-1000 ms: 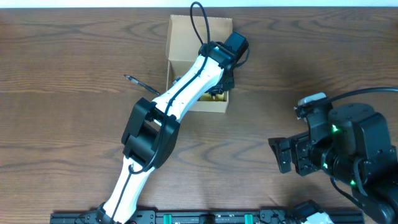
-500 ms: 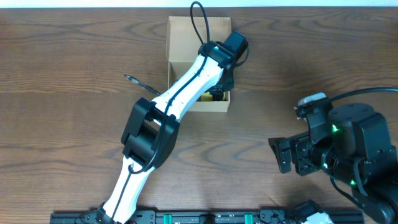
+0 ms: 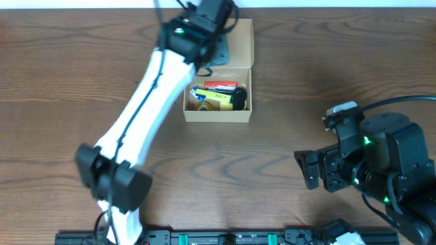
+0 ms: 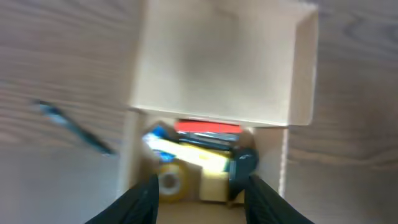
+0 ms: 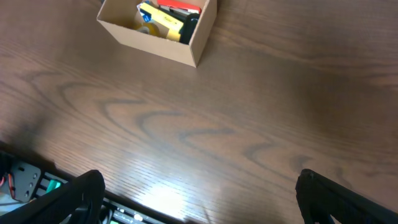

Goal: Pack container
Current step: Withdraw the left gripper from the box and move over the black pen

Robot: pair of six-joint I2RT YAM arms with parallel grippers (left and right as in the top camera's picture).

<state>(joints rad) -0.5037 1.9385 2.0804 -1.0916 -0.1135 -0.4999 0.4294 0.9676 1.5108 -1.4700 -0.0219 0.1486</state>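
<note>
A tan cardboard box [image 3: 218, 114] sits at the far middle of the wooden worktop [image 3: 327, 61]. Its lid flap [image 3: 238, 44] is folded back, with red, yellow and black stationery [image 3: 216, 95] inside. The left tool [image 4: 200, 200] hangs above the flap, fingers partly spread, pinching nothing. The right tool [image 5: 205, 199] waits well apart, spread wide and empty. A pen [image 4: 71, 127] lies on the worktop just left of the box. It likely goes in next: pinch it mid-shaft, squarely across its length, and clear the box wall before releasing.
</note>
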